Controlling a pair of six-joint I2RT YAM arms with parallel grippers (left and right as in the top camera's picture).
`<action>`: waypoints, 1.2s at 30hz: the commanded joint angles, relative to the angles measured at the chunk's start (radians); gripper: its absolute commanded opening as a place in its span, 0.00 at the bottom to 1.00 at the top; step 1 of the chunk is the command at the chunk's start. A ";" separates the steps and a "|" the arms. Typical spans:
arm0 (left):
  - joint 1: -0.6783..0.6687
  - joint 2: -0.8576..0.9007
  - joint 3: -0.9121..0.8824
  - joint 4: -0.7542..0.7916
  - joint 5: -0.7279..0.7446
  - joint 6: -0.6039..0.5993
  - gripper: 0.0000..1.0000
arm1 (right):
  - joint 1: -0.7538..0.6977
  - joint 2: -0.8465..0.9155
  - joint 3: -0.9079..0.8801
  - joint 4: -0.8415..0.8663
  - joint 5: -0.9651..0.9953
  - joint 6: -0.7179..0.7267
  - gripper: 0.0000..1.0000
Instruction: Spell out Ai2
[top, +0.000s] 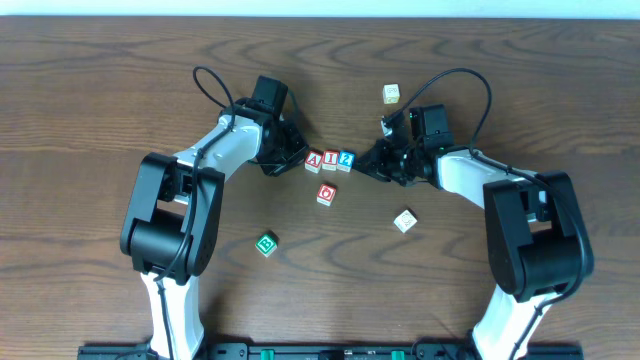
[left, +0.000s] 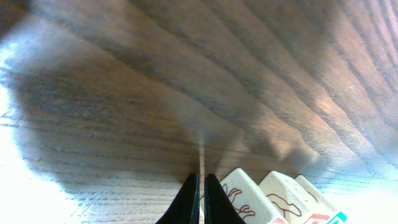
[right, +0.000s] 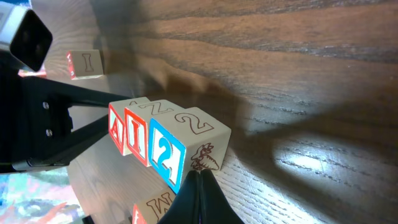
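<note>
Arms are reached inward from the two sides of the worktop, each bent at the elbow and lowered so that the fingers lie close to the wood and point at the row of cubes between them. The left pincer is clenched, its fingers pressed together with nothing held. Its tip is set just beside the A cube, at the row's left end, and whether it touches cannot be told. The right pincer is likewise clenched on nothing, its fingers closed to a single point, which is seen at the lower corner of the 2 cube, at the row's right end. The I cube is placed between the other two, touching both, so that A, I, 2 is read left to right from overhead. All three are set flat on the wood, coloured faces turned up. The O cube is found near the row on its near side, apart from it, and the B cube lies well apart, toward the left arm's lower end.
</note>
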 joint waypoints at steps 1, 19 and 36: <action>-0.002 0.020 -0.006 -0.012 -0.021 -0.033 0.06 | 0.006 0.010 0.018 0.005 -0.016 0.008 0.02; -0.022 0.020 -0.006 -0.011 -0.018 -0.047 0.06 | 0.006 0.010 0.018 0.016 -0.027 0.008 0.02; -0.028 0.020 -0.006 -0.034 -0.098 -0.055 0.06 | -0.007 0.010 0.018 0.006 -0.035 0.000 0.02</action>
